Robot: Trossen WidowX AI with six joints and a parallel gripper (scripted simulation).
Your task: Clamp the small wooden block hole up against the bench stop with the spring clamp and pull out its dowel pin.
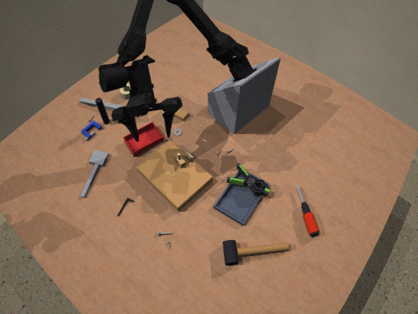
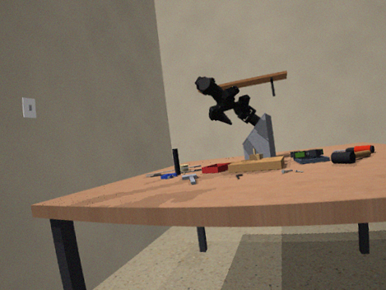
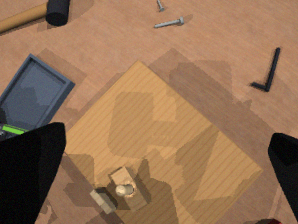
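Overhead, gripper (image 1: 151, 130) gapes wide, empty; wrist view shows pin (image 3: 121, 189) atop block (image 3: 127, 184).

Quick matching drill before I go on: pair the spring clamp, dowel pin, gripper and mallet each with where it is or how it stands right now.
Things:
1. spring clamp
2. pin
3. gripper
4. mallet

States:
a. open, holding nothing, above the red tray
b. lying on the table, near its front edge
c. standing upright in the block on the board
d. resting on the rim of the blue-grey tray

Pairs: 1-d, 2-c, 3-a, 4-b
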